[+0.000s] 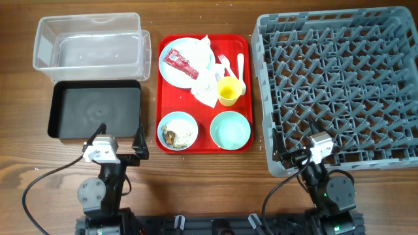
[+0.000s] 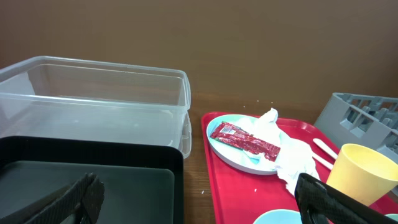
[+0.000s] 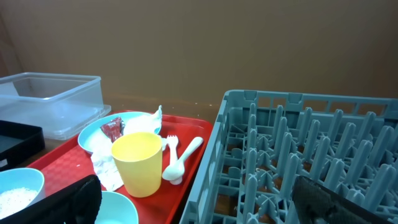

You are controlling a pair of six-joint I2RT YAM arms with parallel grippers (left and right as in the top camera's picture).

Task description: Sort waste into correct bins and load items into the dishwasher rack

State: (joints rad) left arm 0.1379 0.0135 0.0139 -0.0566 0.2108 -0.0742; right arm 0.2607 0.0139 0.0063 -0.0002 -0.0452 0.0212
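Observation:
On the red serving tray point(image 1: 203, 134), a light blue plate point(image 1: 185, 46) holds the red wrapper point(image 1: 179, 62) and white napkins point(image 1: 206, 83). Beside them are the yellow cup point(image 1: 228, 91), fork point(image 1: 225, 63) and spoon point(image 1: 240, 68). A light blue bowl point(image 1: 162, 124) holds food scraps point(image 1: 173, 136); the mint bowl point(image 1: 230, 129) is empty. The clear tub point(image 1: 88, 40) and black tray point(image 1: 95, 109) sit left, the grey rack point(image 1: 339, 85) right. My left gripper point(image 1: 119, 140) point(image 2: 202, 205) is open and empty near the black tray's front. My right gripper point(image 1: 300, 151) point(image 3: 205, 205) is open and empty at the rack's front left corner.
The wooden table point(image 1: 215, 189) runs along the front, where both arm bases stand. A narrow strip of table separates the red tray from the rack and from the two bins.

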